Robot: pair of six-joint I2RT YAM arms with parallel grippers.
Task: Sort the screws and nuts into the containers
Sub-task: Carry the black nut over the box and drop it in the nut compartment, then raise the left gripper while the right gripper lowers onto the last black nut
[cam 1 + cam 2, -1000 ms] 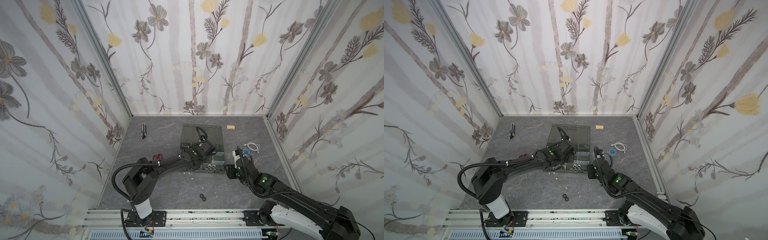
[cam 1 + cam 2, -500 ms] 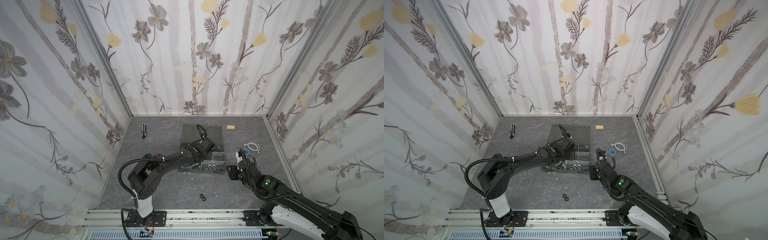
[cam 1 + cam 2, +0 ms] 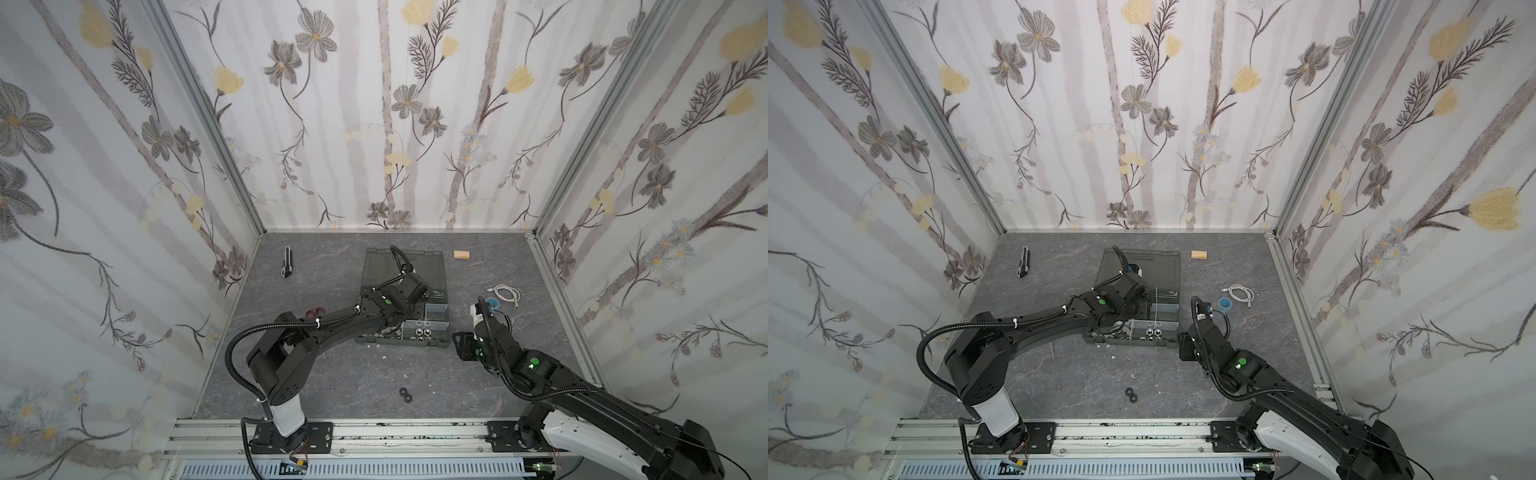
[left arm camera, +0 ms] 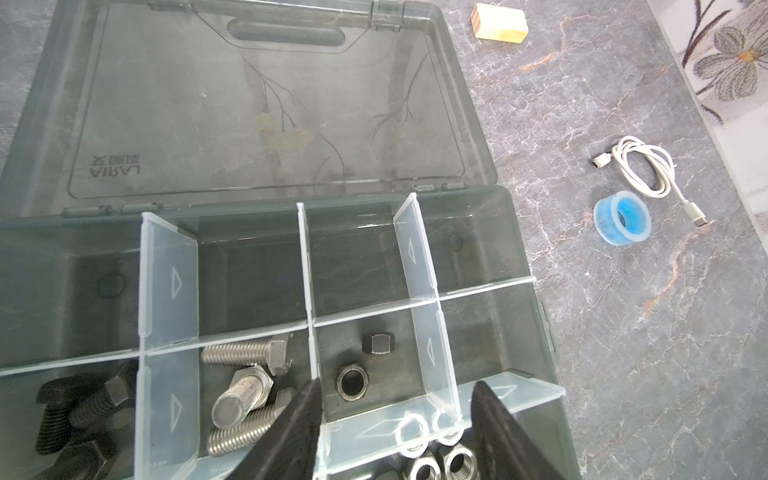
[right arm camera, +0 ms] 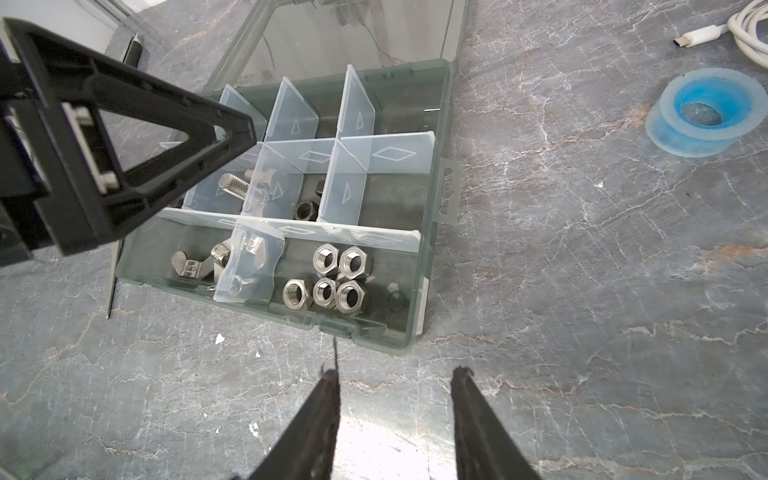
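hovering over the dark grey translucent plastic organizer case (image 4: 490, 241), the left gripper (image 4: 395, 388) holds its black tapered fingers moderately apart with nothing between them, above a cell where two matte black hex nuts (image 4: 352, 382) lie. the neighbouring cell holds shiny threaded silver bolts (image 4: 245, 353); beyond it, black bolts (image 4: 83, 411) are cut off by the frame edge. pale frosted dividers (image 4: 415, 253) embossed with triangles split the cells. another cell holds five bright silver hex nuts (image 5: 351, 297), beside folded wing nuts (image 5: 189, 266) partly veiled by a tilted divider. two loose black nuts (image 3: 407, 399) sit on the marbled grey tabletop (image 3: 353, 395), apart from the case. the right gripper (image 5: 395, 372) hangs just before the case, fingers parted and empty. a blue tape roll (image 5: 706, 112) and coiled white cable (image 4: 644, 166) lie beyond.
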